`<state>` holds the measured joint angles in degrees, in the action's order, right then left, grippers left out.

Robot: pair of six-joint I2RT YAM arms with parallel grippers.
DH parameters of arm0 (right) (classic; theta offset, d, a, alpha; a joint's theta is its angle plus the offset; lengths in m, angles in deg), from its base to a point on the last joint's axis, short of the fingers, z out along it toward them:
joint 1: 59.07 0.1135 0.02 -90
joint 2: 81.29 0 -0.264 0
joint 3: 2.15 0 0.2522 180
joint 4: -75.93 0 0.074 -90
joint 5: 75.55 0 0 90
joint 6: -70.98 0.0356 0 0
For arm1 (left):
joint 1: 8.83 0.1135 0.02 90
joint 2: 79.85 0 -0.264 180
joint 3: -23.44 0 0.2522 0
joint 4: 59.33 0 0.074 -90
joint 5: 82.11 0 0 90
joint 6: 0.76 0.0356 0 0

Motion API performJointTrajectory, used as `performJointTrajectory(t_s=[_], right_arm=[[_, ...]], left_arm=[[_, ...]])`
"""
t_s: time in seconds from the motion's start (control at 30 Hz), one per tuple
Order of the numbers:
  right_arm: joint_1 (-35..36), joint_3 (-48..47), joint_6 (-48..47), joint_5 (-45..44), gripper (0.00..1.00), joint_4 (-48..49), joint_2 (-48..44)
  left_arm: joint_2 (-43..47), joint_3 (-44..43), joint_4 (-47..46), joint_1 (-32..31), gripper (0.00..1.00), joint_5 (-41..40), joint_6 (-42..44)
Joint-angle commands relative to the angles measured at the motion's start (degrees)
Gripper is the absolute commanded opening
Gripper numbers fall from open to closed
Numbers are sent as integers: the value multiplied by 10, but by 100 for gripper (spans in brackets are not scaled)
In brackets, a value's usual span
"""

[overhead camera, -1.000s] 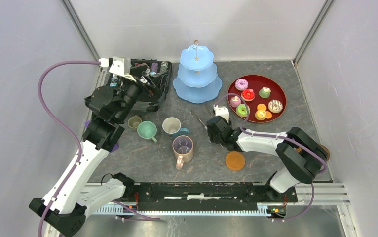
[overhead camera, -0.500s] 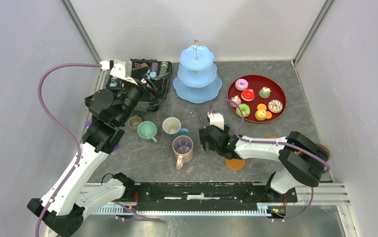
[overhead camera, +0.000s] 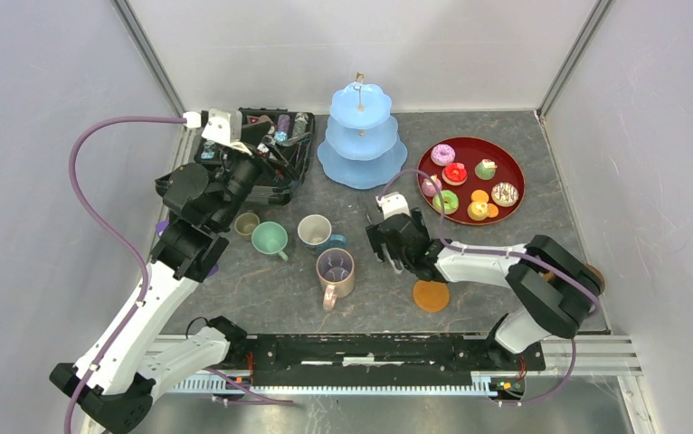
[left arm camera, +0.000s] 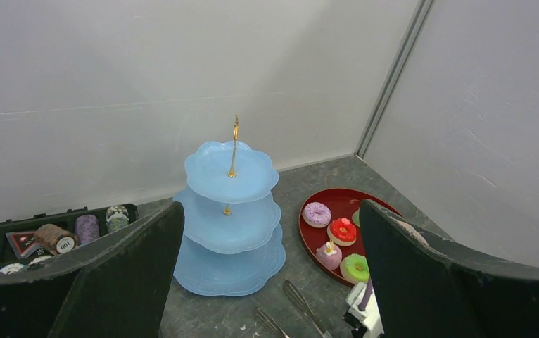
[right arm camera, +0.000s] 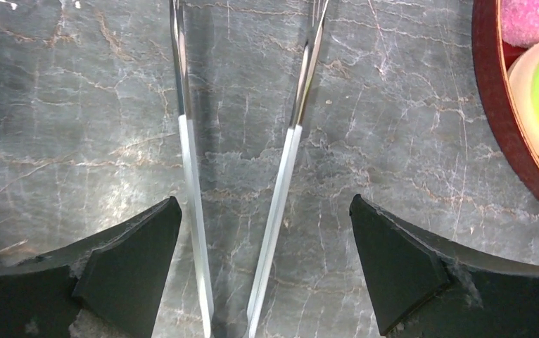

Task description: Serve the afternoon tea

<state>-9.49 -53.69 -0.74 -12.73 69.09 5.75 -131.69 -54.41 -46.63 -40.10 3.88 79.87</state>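
Note:
The pale-blue three-tier stand stands at the back centre and also shows in the left wrist view. Several pastries sit on a red tray. Four mugs stand left of centre: olive, mint green, white-and-blue, pink-purple. An orange coaster lies at the front. My right gripper is low over the table, open, with the handles of the metal tongs between its fingers. My left gripper is open and empty, raised over the black case.
The black case of capsules lies at the back left. The tray's rim is just right of the tongs. A second coaster is half hidden behind the right arm's elbow. Walls close in on three sides.
My right gripper turned a little and opened wider over the tongs. The left arm has hardly moved.

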Motion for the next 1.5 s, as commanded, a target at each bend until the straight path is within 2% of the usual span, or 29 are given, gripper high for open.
performJointTrajectory(t_s=[0.0,0.23,0.47,0.67,0.87,1.03,1.2,1.47], right_arm=[[-6,-50,-47,17,98,13,37],[-9,-60,-86,55,98,27,60],[-16,-16,-101,88,98,111,70],[-16,76,-72,86,97,284,87],[-15,161,-88,74,90,446,100],[-11,199,-117,62,87,484,88],[-11,179,-167,87,89,484,111],[-11,146,-156,90,90,489,139]], left_arm=[[4,2,-28,0,100,-8,35],[2,-3,-27,17,100,17,16],[9,-1,-33,39,100,30,4],[14,11,-45,38,100,30,18],[5,14,-49,38,100,26,18],[7,14,-48,38,100,17,22],[19,19,-50,38,100,8,29],[9,14,-45,37,100,7,32]])
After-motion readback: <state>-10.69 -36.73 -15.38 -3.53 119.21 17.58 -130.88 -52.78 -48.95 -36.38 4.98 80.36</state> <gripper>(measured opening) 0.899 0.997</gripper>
